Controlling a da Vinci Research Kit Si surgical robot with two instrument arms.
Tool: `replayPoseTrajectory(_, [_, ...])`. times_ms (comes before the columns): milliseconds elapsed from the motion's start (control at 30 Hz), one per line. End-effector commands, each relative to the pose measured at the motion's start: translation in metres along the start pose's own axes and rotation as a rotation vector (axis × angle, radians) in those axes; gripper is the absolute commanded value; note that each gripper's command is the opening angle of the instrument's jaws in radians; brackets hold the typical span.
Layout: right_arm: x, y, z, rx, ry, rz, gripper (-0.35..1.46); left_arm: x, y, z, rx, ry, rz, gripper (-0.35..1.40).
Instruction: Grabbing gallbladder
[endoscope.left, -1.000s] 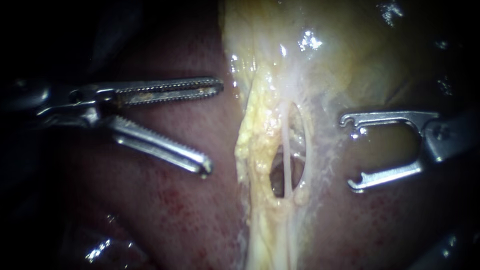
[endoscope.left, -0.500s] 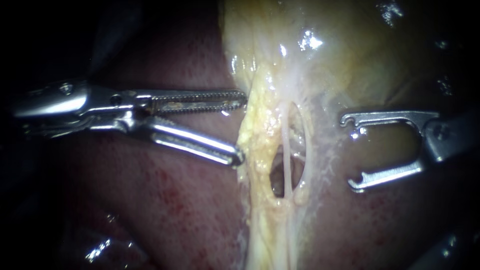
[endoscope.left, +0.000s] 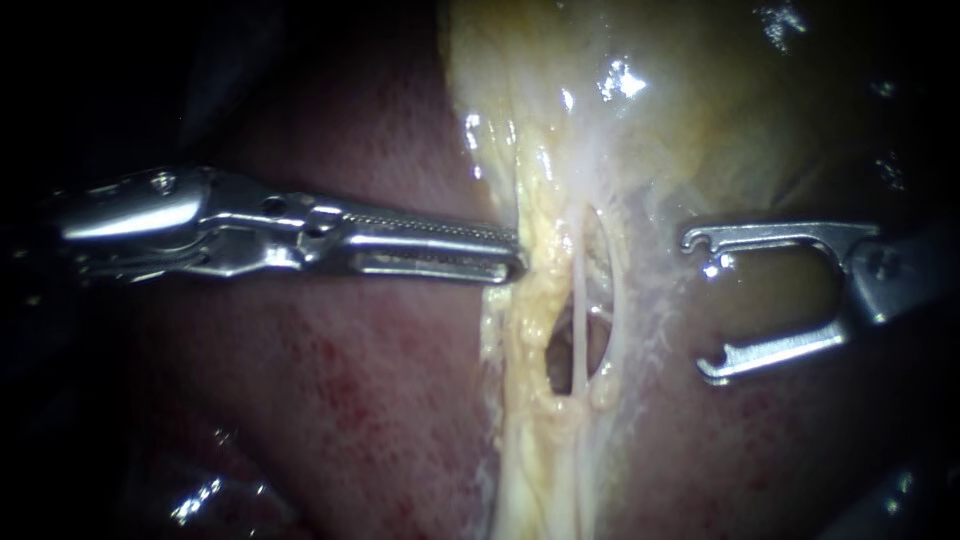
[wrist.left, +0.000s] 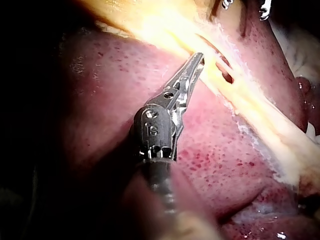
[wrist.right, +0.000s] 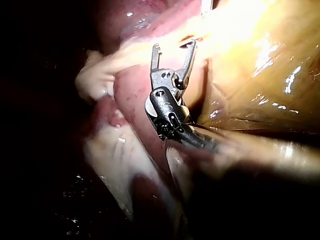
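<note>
Left instrument (endoscope.left: 518, 262) has travelled in across the liver (endoscope.left: 350, 400). Its toothed jaws, spread wide a second ago, are now drawn nearly together. The tips sit on the yellow fringe (endoscope.left: 525, 310) that runs down from the gallbladder (endoscope.left: 680, 110), and that edge has been nudged toward the window in the tissue. We read this as the jaws pinching a thin fold of fringe at their very tips. The left wrist view agrees: closed jaws, tip buried in the yellow band.

Right instrument (endoscope.left: 700, 306) has not shifted. Its hook-tipped jaws stand wide apart over the tissue on the far side of the window, holding nothing.

The gallbladder lies pale and glistening above both instruments. The fringe trails from it between the two sets of jaws. A thin pale tube (endoscope.left: 578, 320) crosses the window just beside the grip.

Progress, as we judge it: approach done, closure made or nearly so. Still to do is confirming the bite is deep enough to hold, then taking tension. The bite looks shallow and could slip.
</note>
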Motion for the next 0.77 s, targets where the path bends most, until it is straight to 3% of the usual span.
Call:
replayPoseTrajectory(33, [0.0,0.0,0.0,0.0,0.0,0.003,0.59,0.0,0.0,-0.0001,0.001,0.0,-0.003,-0.35])
replayPoseTrajectory(767, [0.0,0.0,-0.0001,0.0,0.0,0.002,0.59,0.0001,0.0001,-0.0006,-0.003,0.002,-0.021,-0.35])
